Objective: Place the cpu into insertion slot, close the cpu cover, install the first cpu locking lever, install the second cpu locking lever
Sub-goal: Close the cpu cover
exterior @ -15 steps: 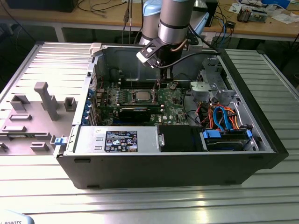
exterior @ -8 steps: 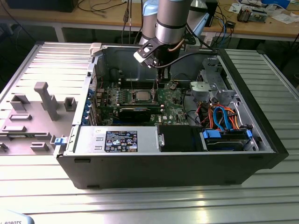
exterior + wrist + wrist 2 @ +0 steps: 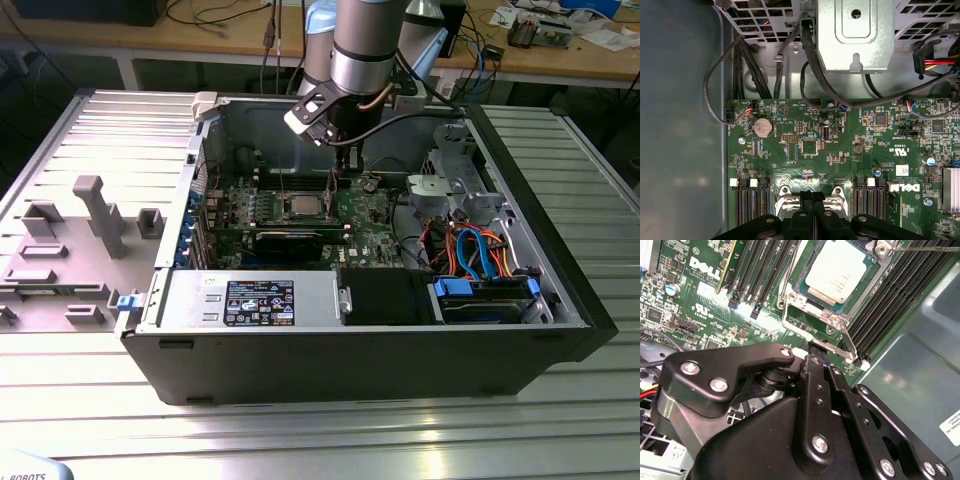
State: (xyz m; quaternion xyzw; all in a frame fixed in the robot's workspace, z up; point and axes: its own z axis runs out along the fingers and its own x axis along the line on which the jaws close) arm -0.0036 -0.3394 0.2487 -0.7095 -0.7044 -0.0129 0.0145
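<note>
Cpu (image 3: 836, 271) sits in the insertion slot (image 3: 799, 290) mid-motherboard (image 3: 700, 300), with the cpu cover (image 3: 815, 310) raised beside it. The gripper (image 3: 815, 346), fingers pressed together, meets the cover's edge beside a locking lever (image 3: 850, 345). The cpu lies straight ahead.

In the second wrist view the cpu (image 3: 837, 271) is cut off by the picture's edge, and the fingers (image 3: 815, 375) hide part of the motherboard (image 3: 700, 300). In the first wrist view they cover most of the insertion slot (image 3: 782, 199).
</note>
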